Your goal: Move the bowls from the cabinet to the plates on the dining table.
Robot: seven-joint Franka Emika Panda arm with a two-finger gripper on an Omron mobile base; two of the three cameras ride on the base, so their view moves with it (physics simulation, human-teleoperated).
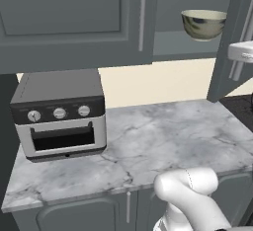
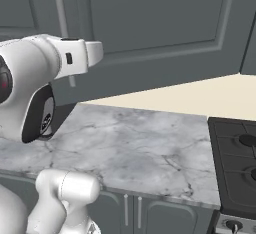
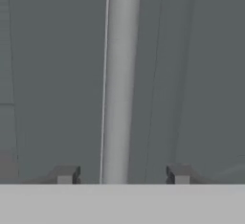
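Observation:
A glossy cream-beige bowl (image 1: pixel 203 23) stands on the shelf of the dark grey cabinet (image 1: pixel 74 22), whose right door (image 1: pixel 225 52) is swung open. In the hand view my gripper (image 3: pixel 122 175) is open, its two tips on either side of the door's vertical silver bar handle (image 3: pixel 120 74), with a gap on each side. From the right base view my white hand (image 2: pixel 82 55) sits right by that handle (image 2: pixel 63 23). The plates and the dining table are out of view.
A silver toaster oven (image 1: pixel 59 116) stands at the left of the marble counter (image 1: pixel 168 141) under the cabinet. A black stove top (image 2: pixel 237 168) borders the counter on the right. The cabinet's left door (image 1: pixel 99 8) is closed.

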